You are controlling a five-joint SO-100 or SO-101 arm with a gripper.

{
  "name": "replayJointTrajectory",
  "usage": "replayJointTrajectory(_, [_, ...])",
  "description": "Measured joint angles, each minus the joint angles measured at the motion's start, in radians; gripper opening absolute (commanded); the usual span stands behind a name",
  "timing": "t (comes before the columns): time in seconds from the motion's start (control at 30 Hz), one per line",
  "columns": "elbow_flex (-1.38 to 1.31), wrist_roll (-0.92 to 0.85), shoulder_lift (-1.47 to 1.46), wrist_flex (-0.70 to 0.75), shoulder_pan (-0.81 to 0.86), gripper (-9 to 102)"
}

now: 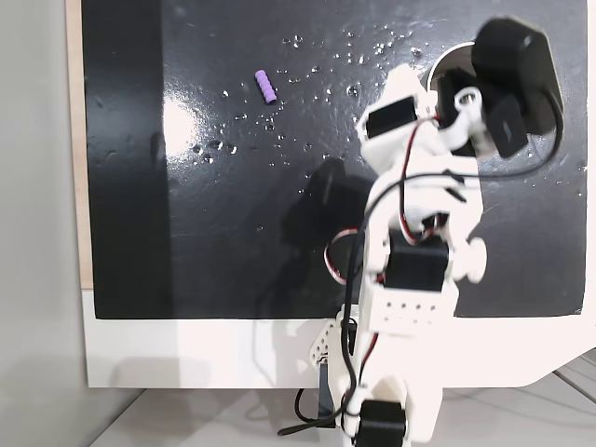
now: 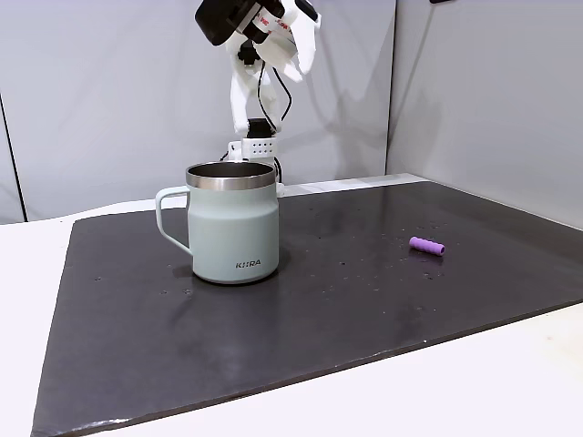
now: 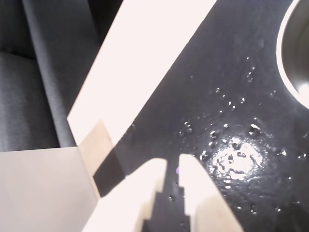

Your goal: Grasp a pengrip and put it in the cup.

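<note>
The pengrip (image 1: 266, 86), a tiny light-purple ribbed cylinder, lies alone on the black mat, also seen low at the right in a fixed view (image 2: 426, 246). The steel cup (image 2: 232, 223) stands upright with its handle to the left; the arm covers most of it in the other fixed view (image 1: 452, 63). My gripper (image 2: 301, 41) hangs high above and behind the cup. In the wrist view my gripper (image 3: 173, 166) shows a narrow gap between its white fingers (image 3: 193, 179), holding nothing, with a faint purple speck in the gap. The cup rim (image 3: 299, 53) sits at the right edge.
The black mat (image 1: 186, 233) carries scattered water droplets and glare. It lies on a white table (image 2: 455, 391), and a wooden strip (image 1: 74, 140) runs along its left side. The arm's base and cables (image 1: 391, 372) stand at the near edge.
</note>
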Motion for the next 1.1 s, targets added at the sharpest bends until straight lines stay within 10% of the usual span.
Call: replayJointTrajectory(1.1, [-1.023,-0.736,-1.106,0.48,-0.235,26])
